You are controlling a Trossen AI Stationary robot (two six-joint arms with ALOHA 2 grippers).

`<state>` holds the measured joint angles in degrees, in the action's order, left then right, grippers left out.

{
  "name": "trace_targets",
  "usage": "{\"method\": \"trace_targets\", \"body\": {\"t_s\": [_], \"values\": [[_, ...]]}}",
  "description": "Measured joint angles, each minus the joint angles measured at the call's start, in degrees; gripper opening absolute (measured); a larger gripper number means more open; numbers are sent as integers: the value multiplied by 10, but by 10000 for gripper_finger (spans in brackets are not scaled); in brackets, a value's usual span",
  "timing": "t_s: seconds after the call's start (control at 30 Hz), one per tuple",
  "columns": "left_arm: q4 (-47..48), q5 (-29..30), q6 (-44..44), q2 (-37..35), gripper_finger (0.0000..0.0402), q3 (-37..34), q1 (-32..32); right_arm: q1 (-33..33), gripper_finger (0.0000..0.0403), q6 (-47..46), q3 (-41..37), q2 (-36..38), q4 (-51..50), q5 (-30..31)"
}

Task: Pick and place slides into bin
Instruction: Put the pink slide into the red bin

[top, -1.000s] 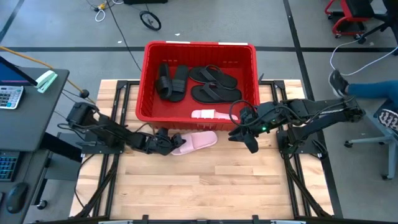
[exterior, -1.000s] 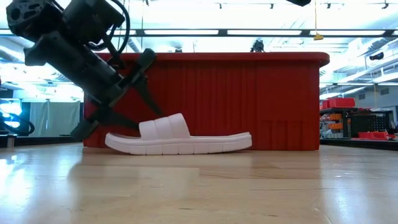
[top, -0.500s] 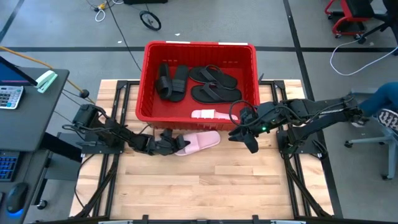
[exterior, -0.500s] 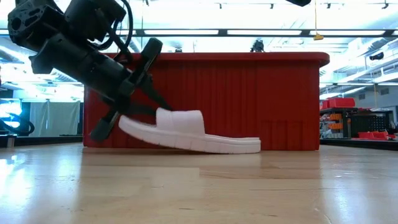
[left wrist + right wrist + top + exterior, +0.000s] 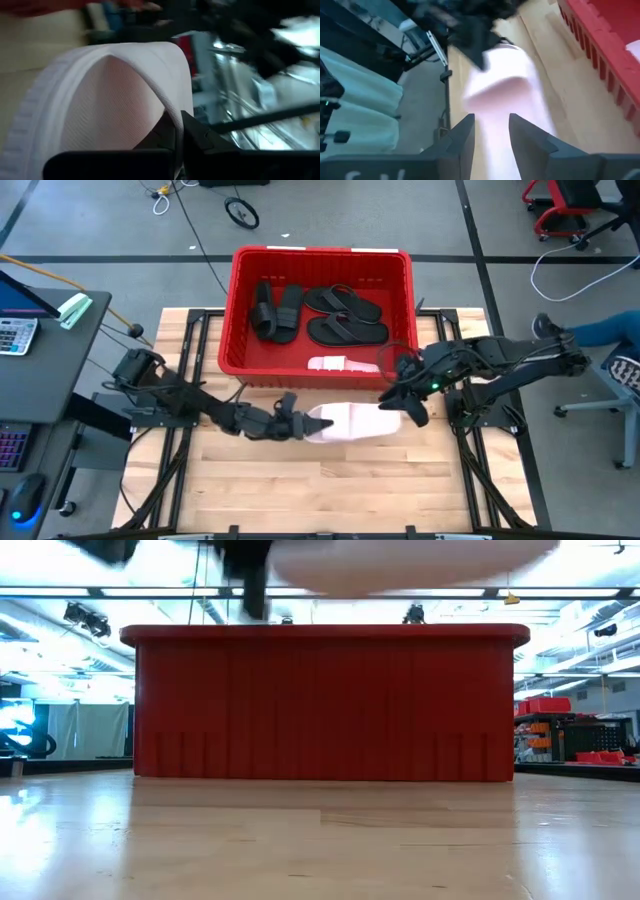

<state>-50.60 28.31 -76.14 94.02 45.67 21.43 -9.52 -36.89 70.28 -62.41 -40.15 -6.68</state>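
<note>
The red bin (image 5: 232, 310) stands at the table's far side and holds two black slides (image 5: 275, 310), two black flip-flops (image 5: 345, 316) and one pale pink slide (image 5: 338, 364). My left gripper (image 5: 298, 424) is shut on the second pale pink slide (image 5: 352, 423), which is in the air in front of the bin; the low view shows it blurred at the top (image 5: 400, 558). My right gripper (image 5: 402, 410) is open at that slide's right end, its fingers (image 5: 465, 135) either side of the slide's end (image 5: 502, 95); whether they touch it, I cannot tell. My left gripper pinches the pink slide's wide strap (image 5: 176, 117) between its two fingers, one finger under the strap and one outside it. The fingers come roughly level from the table's left. The slide is lifted clear of the table, sole down, reaching toward the right.
The bin's near wall (image 5: 320, 705) stands just beyond the lifted slide. Bare wooden tabletop (image 5: 330, 480) lies in front. A desk with a keyboard and calculator (image 5: 15, 330) is off the table's left; a person's legs and a chair (image 5: 600, 340) are at the right.
My left gripper has taken the pink slide by its strap and gone up and toward the table's right and near edge. The slide first tipped up at its strap end, then came clear of the table. My right gripper has gone a little toward the slide's right end.
</note>
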Motion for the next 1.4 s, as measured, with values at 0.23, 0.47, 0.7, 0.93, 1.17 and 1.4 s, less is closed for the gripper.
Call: {"method": "trace_targets", "body": {"t_s": [0.23,0.47,0.7,0.93,1.17,1.4], "values": [[141,4,129,0,10,165,20,0,119,-6,0,78,-43,3],[424,3,171,0,10,324,7,0,117,-71,0,146,-66,-2],[520,5,247,0,10,426,-10,-1,117,-64,0,156,-80,-32],[544,10,302,0,10,466,-24,0,116,-39,1,150,-76,-7],[566,17,270,0,10,469,-19,0,116,-9,1,163,-76,40],[568,27,273,0,10,468,-15,0,134,-20,1,163,-114,65]]}}
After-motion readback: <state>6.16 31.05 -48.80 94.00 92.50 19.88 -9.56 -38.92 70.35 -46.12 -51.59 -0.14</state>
